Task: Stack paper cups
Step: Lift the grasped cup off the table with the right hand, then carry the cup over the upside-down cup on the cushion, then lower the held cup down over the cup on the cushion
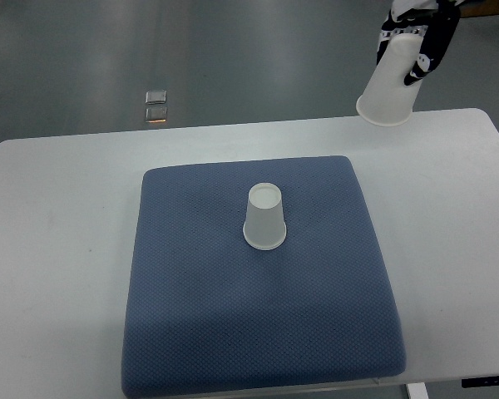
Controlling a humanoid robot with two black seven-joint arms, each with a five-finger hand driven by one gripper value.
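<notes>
The hand (422,37), fingers gripping a mouth-down cup (390,87), is hovering beyond the pad's cup (264,218); it should be centring above before lowering.

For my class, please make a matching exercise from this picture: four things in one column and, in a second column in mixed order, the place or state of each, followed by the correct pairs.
Things:
1. held paper cup
2. cup on the cushion
3. blue cushion
4. robot hand

Places or states:
A. lies flat on the white table
B. stands upside down, untouched
C. tilted in the air, mouth downward
D. at the top right, fingers wrapped around a cup

Pairs: 1-C, 2-B, 3-A, 4-D
</notes>
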